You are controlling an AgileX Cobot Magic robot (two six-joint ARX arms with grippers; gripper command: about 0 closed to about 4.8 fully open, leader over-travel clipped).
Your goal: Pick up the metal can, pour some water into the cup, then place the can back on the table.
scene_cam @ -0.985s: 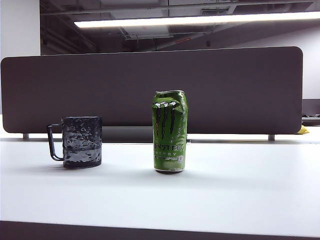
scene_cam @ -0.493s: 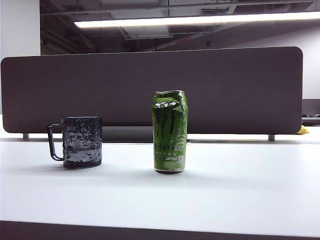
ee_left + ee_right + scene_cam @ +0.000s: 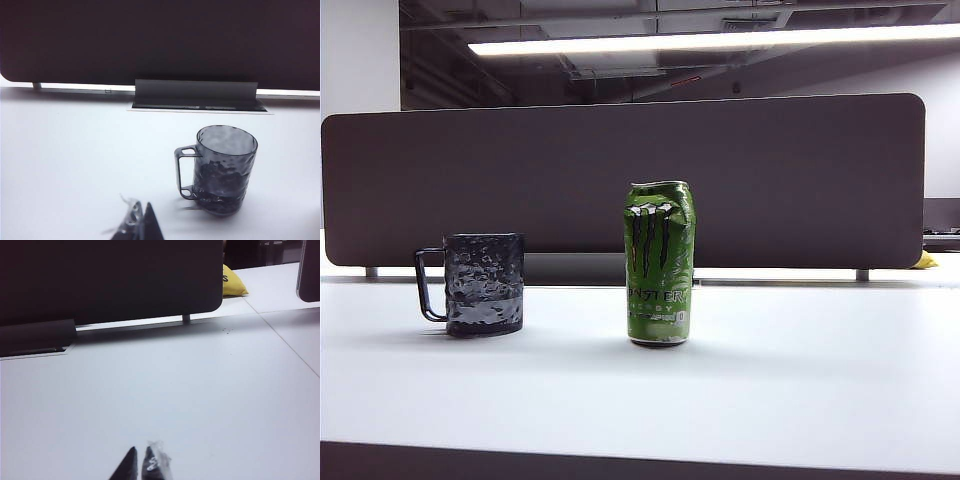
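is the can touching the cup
Apart. The exterior view shows bare table between the can and the cup.
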